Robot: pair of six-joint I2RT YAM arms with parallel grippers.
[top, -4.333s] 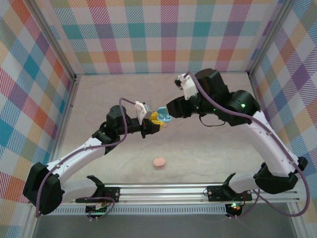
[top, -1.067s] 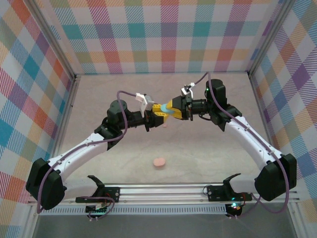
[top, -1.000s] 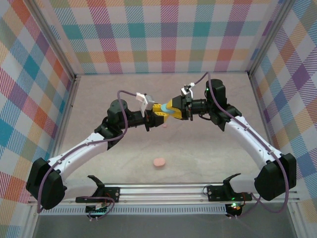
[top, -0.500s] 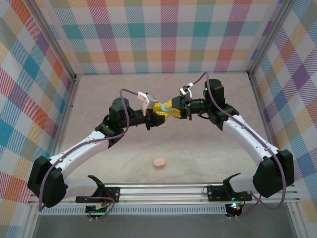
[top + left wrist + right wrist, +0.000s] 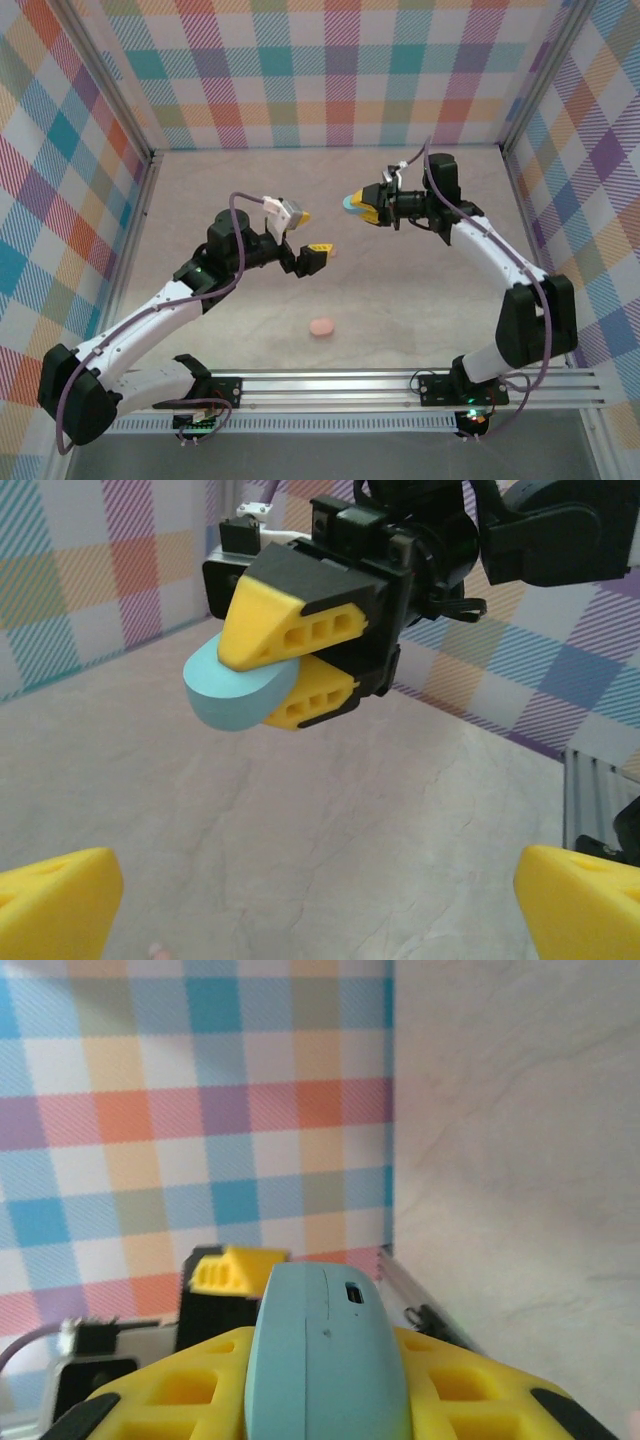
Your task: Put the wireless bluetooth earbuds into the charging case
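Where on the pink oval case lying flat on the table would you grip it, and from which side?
Grip the pink oval case across its shorter width, coming straight down from above. It lies flat and low on the table, so fingers from the side would probably scrape the surface. The open left gripper looks free for it; the right gripper holds the light blue case.

The right gripper (image 5: pixel 360 205) hangs over the far middle of the table (image 5: pixel 430 300), with 1 charging case (image 5: pixel 349 204) clamped between its 2 fingers. The left gripper (image 5: pixel 310 232) sits just left of it and nearer, apart from that case, fingers spread wide. A tiny bud (image 5: pixel 333 252) lies just right of its nearer fingertip. Another case (image 5: pixel 321 327) lies on the table nearer the front rail (image 5: pixel 400 383).
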